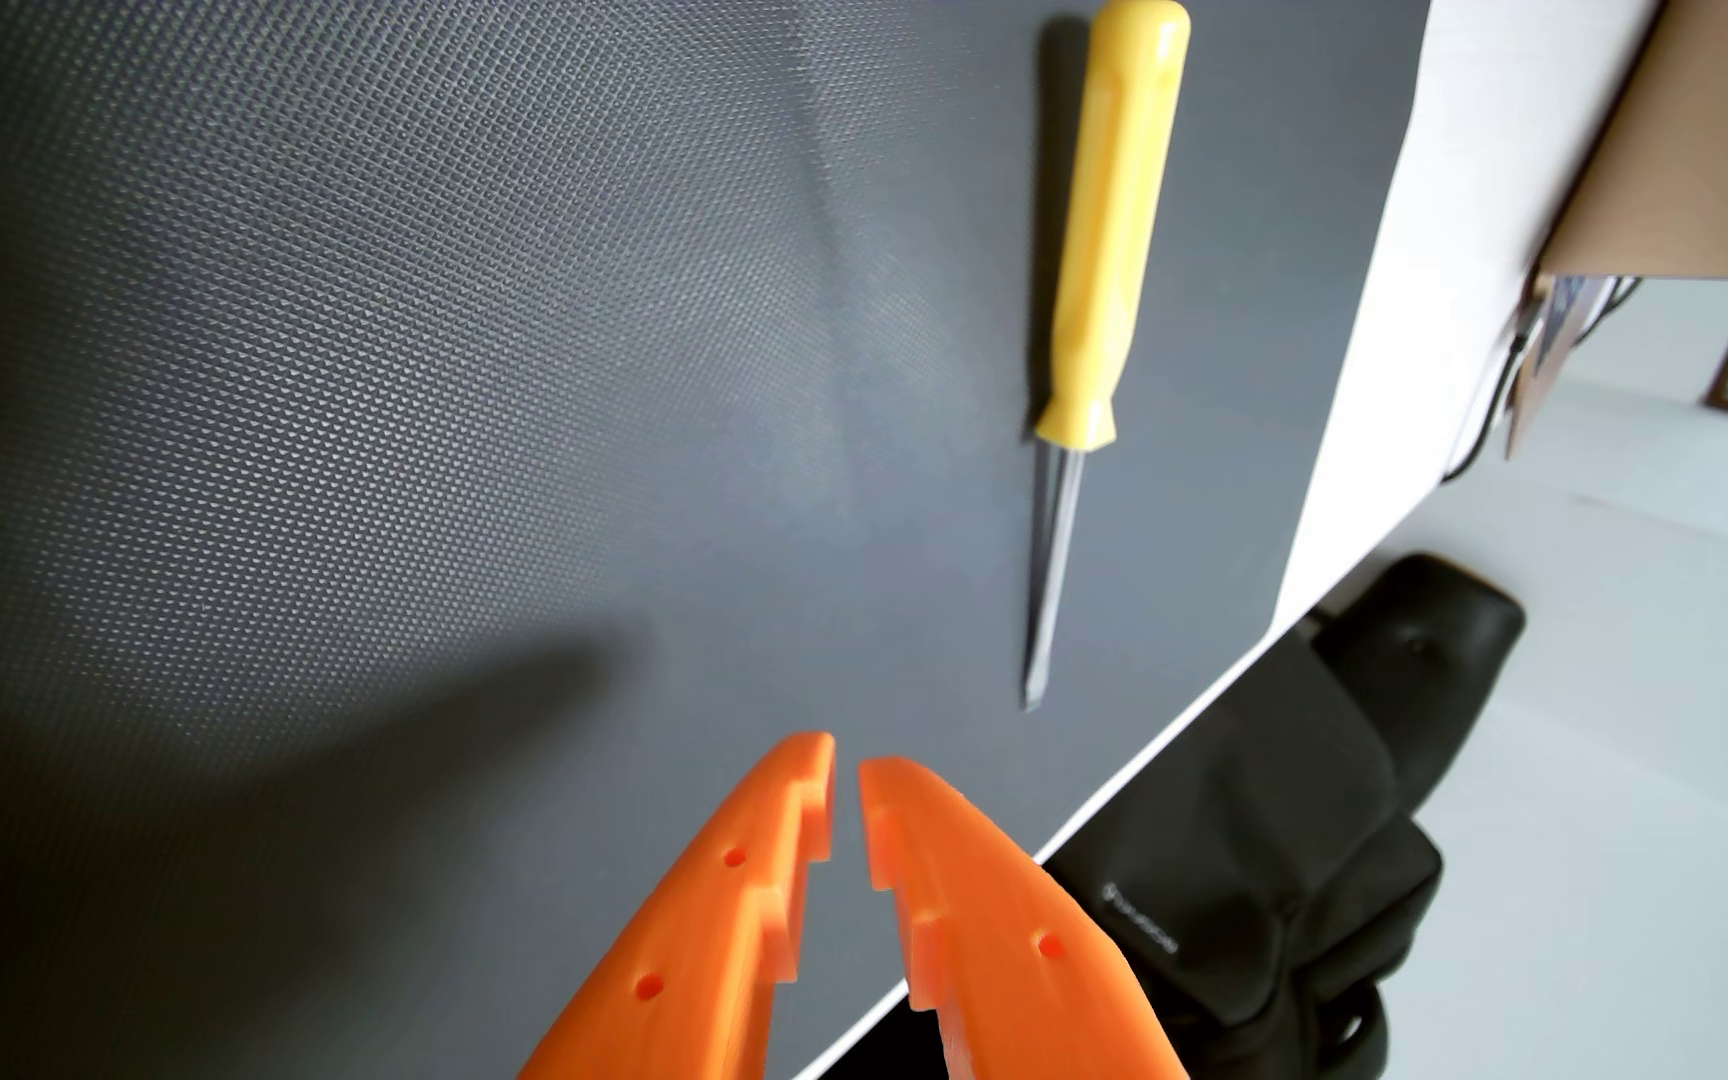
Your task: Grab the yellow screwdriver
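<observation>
Lying flat on the dark textured mat [372, 415], the yellow screwdriver [1099, 312] sits up and to the right of the gripper [845, 750] in the wrist view. Its yellow handle [1114, 218] reaches to the far edge of the picture, and its metal shaft [1052, 571] runs back toward the near side, so the tip [1031, 698] is the part closest to the gripper. That tip ends a little beyond and to the right of the fingertips, near them but not touching.

Two orange fingers come in from the near edge of the picture: the left finger [725, 903] and the right finger [985, 924]. Their toothed inner faces look at each other across a narrow slit, so the jaws stand almost closed with only a thin gap at the tips, and nothing sits between them. A soft shadow [444, 727] of the arm falls on the mat to the left of the fingers.

The mat ends along a slanted line at the right, where a strip of white tabletop [1379, 343] shows beside it. Past the table edge, at the near right, stands a black chair [1307, 831] on a pale floor [1649, 675]. A brown box [1712, 156] fills the far right corner, with a dark cable [1494, 405] hanging below it.
</observation>
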### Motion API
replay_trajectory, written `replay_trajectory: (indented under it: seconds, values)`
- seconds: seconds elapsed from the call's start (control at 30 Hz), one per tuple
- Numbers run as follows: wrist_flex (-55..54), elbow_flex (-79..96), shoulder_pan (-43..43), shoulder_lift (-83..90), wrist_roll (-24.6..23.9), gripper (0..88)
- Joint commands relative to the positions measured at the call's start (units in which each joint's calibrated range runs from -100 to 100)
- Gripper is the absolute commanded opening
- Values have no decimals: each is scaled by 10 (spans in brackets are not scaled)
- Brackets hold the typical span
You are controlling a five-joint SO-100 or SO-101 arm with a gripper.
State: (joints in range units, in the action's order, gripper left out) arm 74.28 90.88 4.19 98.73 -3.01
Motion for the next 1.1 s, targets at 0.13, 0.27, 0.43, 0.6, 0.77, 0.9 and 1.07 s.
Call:
replay_trajectory:
  seconds: [0.13, 0.27, 0.43, 0.6, 0.77, 0.9, 1.07]
  values:
    - [4, -2, -2, -3, -2, 18]
    - [4, -2, -2, -3, -2, 18]
    - [4, -2, -2, -3, -2, 18]
    - [4, -2, -2, -3, -2, 18]
    - [4, -2, -1, -3, -2, 18]
    - [4, -2, -4, -3, -2, 21]
    - [4, -2, -4, -3, -2, 18]
